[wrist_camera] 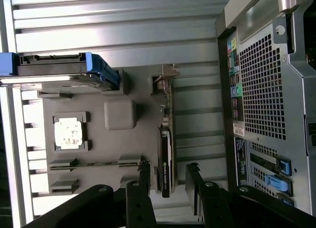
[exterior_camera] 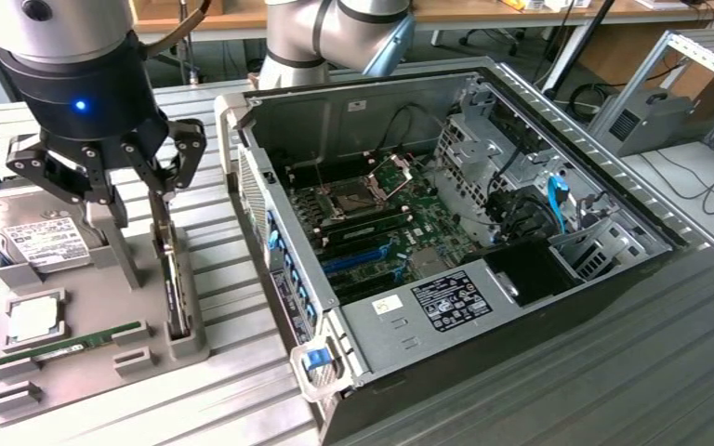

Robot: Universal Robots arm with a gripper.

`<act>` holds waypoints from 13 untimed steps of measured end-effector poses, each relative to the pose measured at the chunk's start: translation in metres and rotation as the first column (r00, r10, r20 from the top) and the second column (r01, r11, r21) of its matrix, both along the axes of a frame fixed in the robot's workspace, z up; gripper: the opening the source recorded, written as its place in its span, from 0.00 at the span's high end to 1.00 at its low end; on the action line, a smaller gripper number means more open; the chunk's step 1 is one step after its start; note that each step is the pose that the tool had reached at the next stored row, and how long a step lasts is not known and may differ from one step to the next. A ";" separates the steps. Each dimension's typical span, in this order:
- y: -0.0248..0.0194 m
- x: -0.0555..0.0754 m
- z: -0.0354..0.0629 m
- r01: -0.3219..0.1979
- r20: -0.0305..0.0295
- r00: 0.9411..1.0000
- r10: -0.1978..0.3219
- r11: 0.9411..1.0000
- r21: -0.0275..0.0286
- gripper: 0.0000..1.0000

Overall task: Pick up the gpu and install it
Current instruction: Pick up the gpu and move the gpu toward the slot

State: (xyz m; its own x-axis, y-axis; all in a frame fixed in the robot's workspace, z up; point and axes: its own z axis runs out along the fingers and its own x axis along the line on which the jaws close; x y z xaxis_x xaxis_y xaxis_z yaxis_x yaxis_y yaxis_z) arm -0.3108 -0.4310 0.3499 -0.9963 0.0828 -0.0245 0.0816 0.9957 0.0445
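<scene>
1. The gripper (exterior_camera: 127,181) (wrist_camera: 168,177) hangs over the grey holder tray (exterior_camera: 97,367) (wrist_camera: 140,139), above the tray's edge that faces the computer case (exterior_camera: 506,311) (wrist_camera: 261,90).
2. Its jaws stand partly apart and hold nothing; in the wrist view the two fingers (wrist_camera: 144,176) sit one on each side of the gpu (exterior_camera: 178,288) (wrist_camera: 166,164), with a gap showing on both sides.
3. The gpu stands on its edge in a slot of the tray, along the tray's side nearest the case; its metal bracket is at the end away from the fingers.
4. The hard drive (exterior_camera: 37,240) (wrist_camera: 59,70) rests at the tray's end on the side away from the case; it has a white label.
5. A processor chip (exterior_camera: 34,318) (wrist_camera: 69,133) lies flat in a pocket of the tray, between the hard drive and the RAM stick (exterior_camera: 66,347) (wrist_camera: 94,164); the stick sits in its own slot.
6. The case lies open just beside the tray on a slatted metal table (exterior_camera: 580,390); its motherboard faces up.
</scene>
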 end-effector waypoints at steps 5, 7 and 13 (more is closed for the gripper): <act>0.0000 0.000 -0.0088 0.000 0.000 1.000 0.000 1.000 0.000 0.58; 0.0000 0.000 -0.0114 0.000 0.000 1.000 0.000 1.000 0.000 0.58; 0.0000 0.000 -0.0204 0.000 0.000 1.000 0.000 1.000 0.000 0.58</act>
State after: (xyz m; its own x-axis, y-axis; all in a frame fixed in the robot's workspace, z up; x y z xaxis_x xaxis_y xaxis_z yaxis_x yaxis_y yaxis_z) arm -0.3109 -0.4310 0.3296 -0.9963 0.0827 -0.0244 0.0816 0.9957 0.0444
